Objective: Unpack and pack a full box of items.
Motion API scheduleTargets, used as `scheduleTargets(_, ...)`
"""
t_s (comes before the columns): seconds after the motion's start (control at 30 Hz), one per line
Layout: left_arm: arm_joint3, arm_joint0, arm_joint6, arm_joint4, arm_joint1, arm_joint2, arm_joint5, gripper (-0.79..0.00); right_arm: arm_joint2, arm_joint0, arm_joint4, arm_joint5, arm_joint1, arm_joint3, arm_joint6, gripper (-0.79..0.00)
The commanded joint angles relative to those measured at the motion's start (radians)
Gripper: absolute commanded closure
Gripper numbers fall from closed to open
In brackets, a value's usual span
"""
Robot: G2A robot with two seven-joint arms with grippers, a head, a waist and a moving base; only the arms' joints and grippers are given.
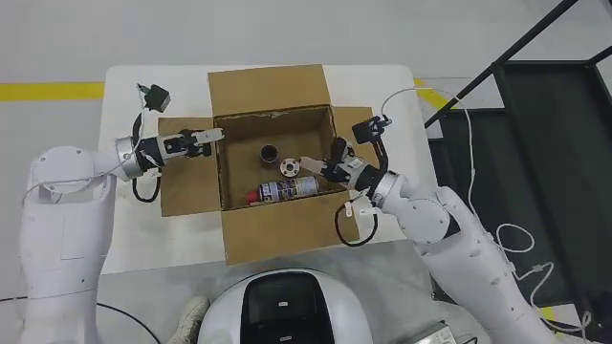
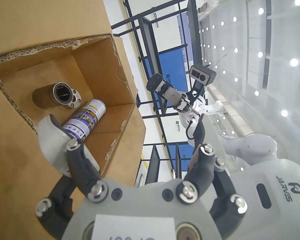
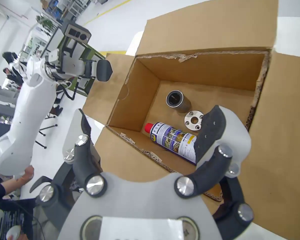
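Note:
An open cardboard box (image 1: 273,122) stands in the middle of the white table. On its floor lie a dark metal cylinder (image 1: 269,156), a round white flange (image 1: 289,165) and a spray can (image 1: 284,190) on its side. My left gripper (image 1: 212,137) hangs open at the box's left rim, holding nothing. My right gripper (image 1: 320,165) is open inside the box's right half, close to the flange and above the can's end. The right wrist view shows the cylinder (image 3: 176,101), the flange (image 3: 193,120) and the can (image 3: 175,139) past the open right gripper (image 3: 150,123). The left wrist view has the can (image 2: 86,119) beside one fingertip (image 2: 51,131).
All the box flaps (image 1: 268,86) are folded outward and cover much of the table (image 1: 134,239). A black metal rack (image 1: 535,124) stands to the right of the table. Bare table strips lie left of the box and at the front left.

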Motion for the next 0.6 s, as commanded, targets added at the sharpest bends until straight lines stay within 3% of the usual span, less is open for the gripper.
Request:
scheduleTargets(0.0, -0.001, 0.009, -0.02, -0.023, 0.006, -0.012, -0.023, -0.785, -0.047, 0.037, -0.059, 0.014, -0.006, 0.019, 0.007, -0.785)
scheduleTargets(0.2, -0.036, 0.044, -0.062, -0.051, 0.024, -0.044, -0.044, -0.785, -0.172, 0.14, -0.205, 0.056, -0.032, 0.105, -0.001, -0.785)
scheduleTargets(0.57, -0.062, 0.075, -0.119, -0.143, 0.052, -0.088, -0.043, -0.785, -0.172, 0.14, -0.205, 0.056, -0.032, 0.105, -0.001, -0.785)
